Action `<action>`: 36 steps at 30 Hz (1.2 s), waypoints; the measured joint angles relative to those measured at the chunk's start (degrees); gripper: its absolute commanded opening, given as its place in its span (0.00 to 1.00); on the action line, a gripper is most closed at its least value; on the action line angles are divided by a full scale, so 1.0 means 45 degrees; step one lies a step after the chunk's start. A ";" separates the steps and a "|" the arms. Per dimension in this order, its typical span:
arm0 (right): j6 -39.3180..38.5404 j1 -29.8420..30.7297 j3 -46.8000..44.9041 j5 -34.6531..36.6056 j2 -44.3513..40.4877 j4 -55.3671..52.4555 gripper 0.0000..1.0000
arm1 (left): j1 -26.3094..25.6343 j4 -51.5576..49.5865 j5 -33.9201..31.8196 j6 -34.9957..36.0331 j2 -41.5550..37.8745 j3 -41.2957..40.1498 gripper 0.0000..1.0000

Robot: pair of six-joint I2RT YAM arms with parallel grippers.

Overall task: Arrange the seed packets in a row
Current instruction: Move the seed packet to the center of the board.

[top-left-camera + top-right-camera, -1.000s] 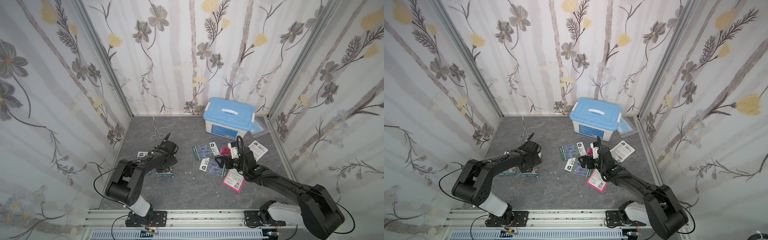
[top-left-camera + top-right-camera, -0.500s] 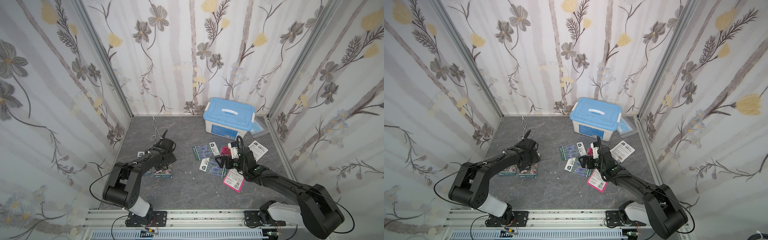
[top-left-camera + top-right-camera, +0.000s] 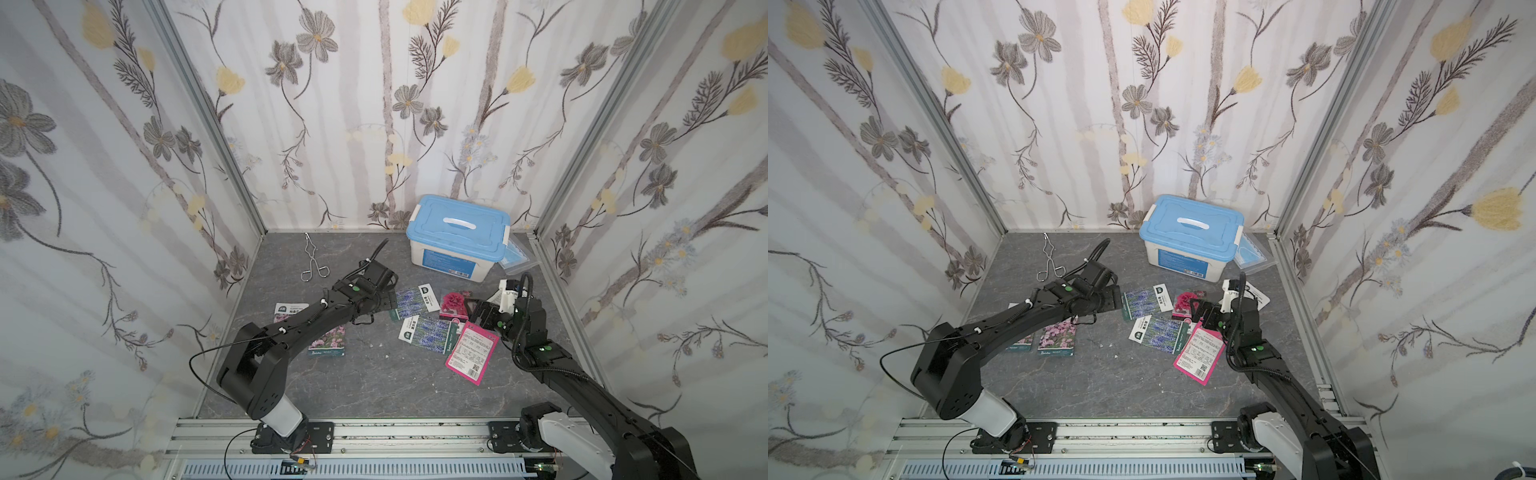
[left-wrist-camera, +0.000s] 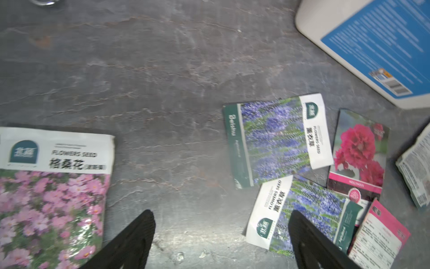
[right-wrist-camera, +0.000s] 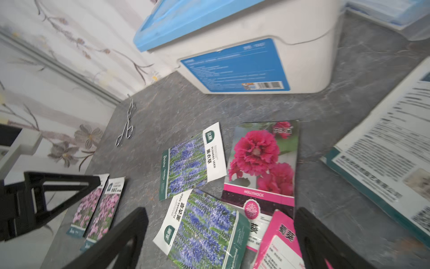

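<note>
- Left gripper is held wide open over the table — nothing is gripped.
- Right gripper is likewise spread (empty) near a lavender packet.

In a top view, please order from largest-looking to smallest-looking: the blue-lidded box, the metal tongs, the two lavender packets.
1. blue-lidded box
2. far lavender packet and near lavender packet: they look alike, so not ranked
3. metal tongs, thin

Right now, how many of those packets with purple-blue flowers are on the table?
2. One lavender packet lies beside the open left gripper; the second lavender packet lies nearer the front, against the pink-backed packet. Face-down packets could hide more.
</note>
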 measured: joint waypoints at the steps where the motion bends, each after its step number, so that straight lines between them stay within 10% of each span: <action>1: 0.0151 -0.0447 -0.0175 -0.0160 -0.0253 -0.0092 1.00 | -0.0423 0.0121 -0.0053 0.0073 0.0311 0.0267 0.93; 17: 0.1282 -0.6703 -0.1103 -0.2152 -0.0389 -0.1200 1.00 | -0.4216 0.1379 0.0359 0.2501 0.6037 0.6295 0.93; 36: 0.0933 -0.7635 0.1865 -0.3628 0.4075 -0.0918 0.96 | -0.4697 0.2297 0.2861 0.4741 1.0093 1.0894 0.91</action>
